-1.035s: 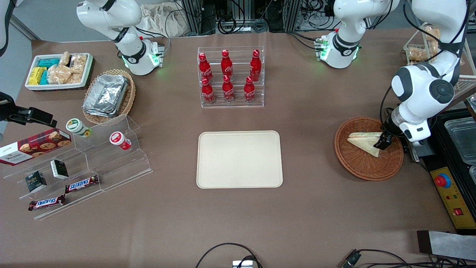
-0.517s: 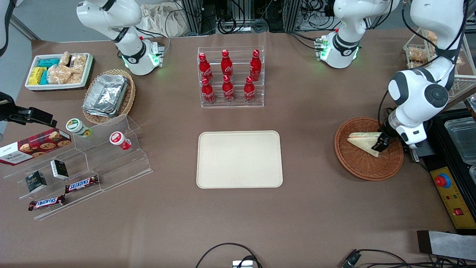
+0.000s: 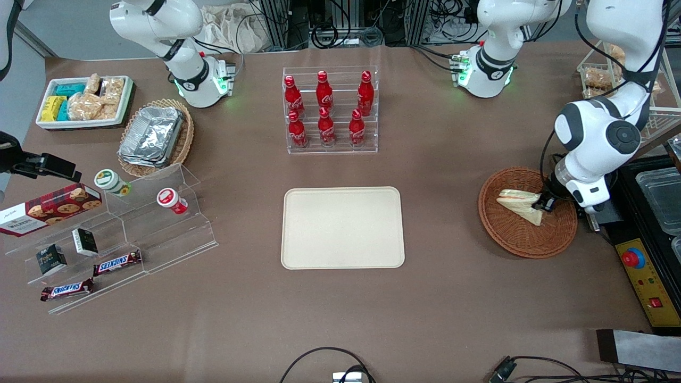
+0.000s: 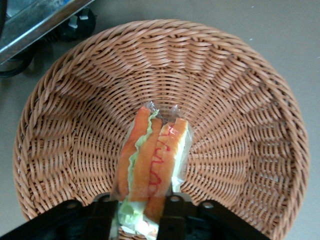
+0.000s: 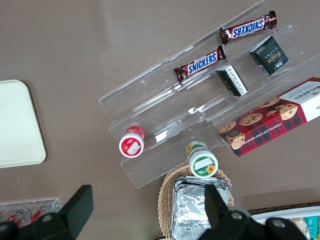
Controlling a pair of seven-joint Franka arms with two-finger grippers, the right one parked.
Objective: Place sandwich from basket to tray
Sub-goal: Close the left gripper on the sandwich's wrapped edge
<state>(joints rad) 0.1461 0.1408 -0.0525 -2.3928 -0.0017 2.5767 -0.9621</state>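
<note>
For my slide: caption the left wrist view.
Black pincer grips clear-wrapped triangular white-bread sandwich inside round reddish-brown wicker basket.

Fingers [image 4: 107, 212] clamping sandwich [image 4: 152, 160] in basket [image 4: 240, 100]

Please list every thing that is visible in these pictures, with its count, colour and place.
sandwich: 1, white with orange and green filling, in the basket
basket: 1, reddish-brown wicker, toward the working arm's end
tray: 1, beige, mid-table, bare
cola bottles: 6, red, in a clear rack farther from the camera than the tray
Snickers bars: 2, brown, on the acrylic stand
foil trays: stack, silver, in the pale basket
gripper: 1, black, shut on the sandwich's edge
</note>
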